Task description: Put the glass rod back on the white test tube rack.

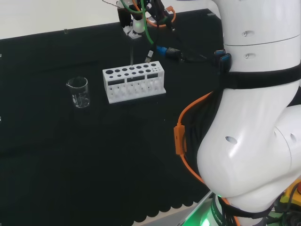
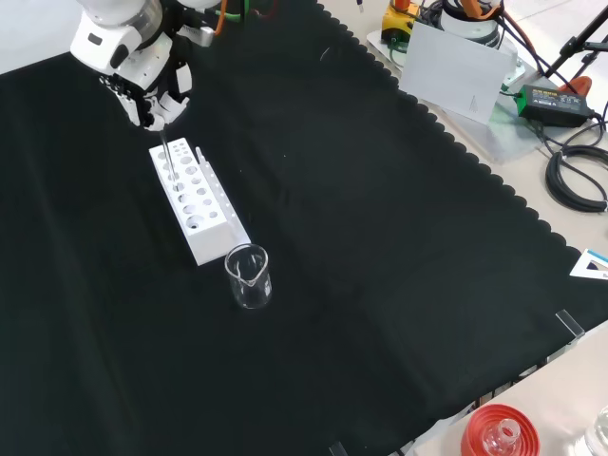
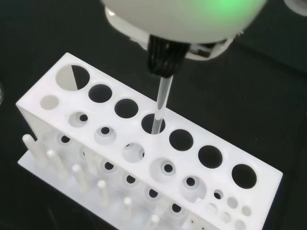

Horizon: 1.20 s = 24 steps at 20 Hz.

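Rod hangs upright from the hand, long axis close to vertical, lower tip pointing down into one of the large holes in the back row of the rack. The fingers are closed on the rod's upper end. In the front view the hand sits in the upper left of the frame, just above the rack's far end, the rod a thin line between them. A beaker stands just below the rack, centre left.
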Tool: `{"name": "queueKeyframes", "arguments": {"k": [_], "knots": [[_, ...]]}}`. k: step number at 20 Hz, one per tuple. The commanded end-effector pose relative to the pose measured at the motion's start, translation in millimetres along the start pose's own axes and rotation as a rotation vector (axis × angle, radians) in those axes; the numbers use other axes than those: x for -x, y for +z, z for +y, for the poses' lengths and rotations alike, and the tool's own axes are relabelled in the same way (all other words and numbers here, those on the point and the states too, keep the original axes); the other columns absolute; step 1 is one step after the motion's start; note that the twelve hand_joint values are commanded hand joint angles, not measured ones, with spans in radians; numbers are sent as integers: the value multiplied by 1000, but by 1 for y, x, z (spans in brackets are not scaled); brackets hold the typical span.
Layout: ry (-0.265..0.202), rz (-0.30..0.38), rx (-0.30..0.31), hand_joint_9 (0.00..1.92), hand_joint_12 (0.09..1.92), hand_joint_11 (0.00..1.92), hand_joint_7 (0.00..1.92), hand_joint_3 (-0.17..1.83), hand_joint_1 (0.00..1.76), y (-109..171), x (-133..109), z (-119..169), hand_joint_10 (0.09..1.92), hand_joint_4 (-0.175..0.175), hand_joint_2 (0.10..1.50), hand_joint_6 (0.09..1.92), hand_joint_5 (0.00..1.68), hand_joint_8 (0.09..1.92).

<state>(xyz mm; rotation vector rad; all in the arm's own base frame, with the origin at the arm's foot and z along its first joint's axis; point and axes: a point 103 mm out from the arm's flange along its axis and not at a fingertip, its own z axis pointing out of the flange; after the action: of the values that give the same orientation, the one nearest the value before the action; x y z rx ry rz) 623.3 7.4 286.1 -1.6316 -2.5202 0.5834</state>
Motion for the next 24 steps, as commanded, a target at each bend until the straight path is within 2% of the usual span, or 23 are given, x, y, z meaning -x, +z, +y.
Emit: {"name": "queueKeyframes", "arguments": {"k": [1,6,16,24], "knots": [[3,3,-8,1810,677,1659,1431,894,1331,5,0,3,366,-175,524,751,1181,704],[7,18,-9,1810,678,1659,1432,894,1331,10,-1,4,365,-175,524,752,1181,703],[-2,-10,-21,1810,678,1658,1432,894,1331,10,-1,11,364,-175,524,754,1179,702],[-4,-1,-7,1810,679,1657,1432,894,1331,10,-1,16,363,-175,525,756,1179,701]]}}
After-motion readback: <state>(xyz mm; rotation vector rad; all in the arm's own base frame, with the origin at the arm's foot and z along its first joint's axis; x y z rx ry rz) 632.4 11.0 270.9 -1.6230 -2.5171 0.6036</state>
